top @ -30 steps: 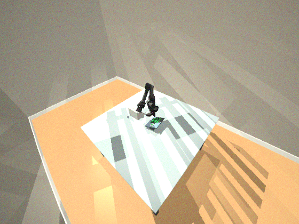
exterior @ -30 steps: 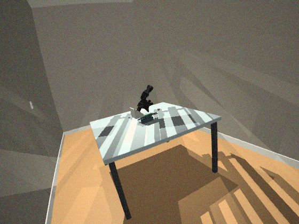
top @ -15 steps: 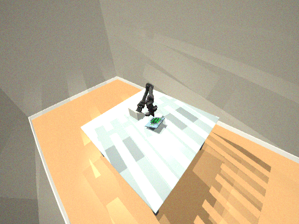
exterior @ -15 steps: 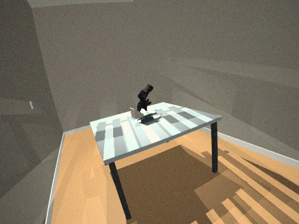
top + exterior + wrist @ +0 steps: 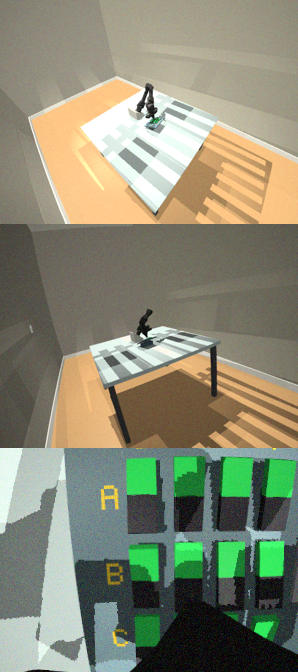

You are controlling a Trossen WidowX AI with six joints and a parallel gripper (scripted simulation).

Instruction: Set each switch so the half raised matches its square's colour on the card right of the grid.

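The switch panel (image 5: 149, 125) (image 5: 92, 533) lies on the table in front of the arm. The wrist view shows rows A, B and C of green and dark grey switches. A row A switch (image 5: 142, 495) and a row B switch (image 5: 145, 575) stand in the leftmost visible column. The leftmost row C switch (image 5: 147, 631) is partly visible; its neighbours are partly hidden by the gripper. Which halves are raised is hard to tell. My gripper (image 5: 153, 117) (image 5: 147, 336) (image 5: 194, 611) is shut and empty, its tip low over the panel around rows B and C. The card cannot be made out.
A pale upright board (image 5: 133, 113) (image 5: 136, 337) stands beside the arm's base, close to the panel. Shadows and bright bands cross the table (image 5: 114, 157) (image 5: 159, 351) and the panel.
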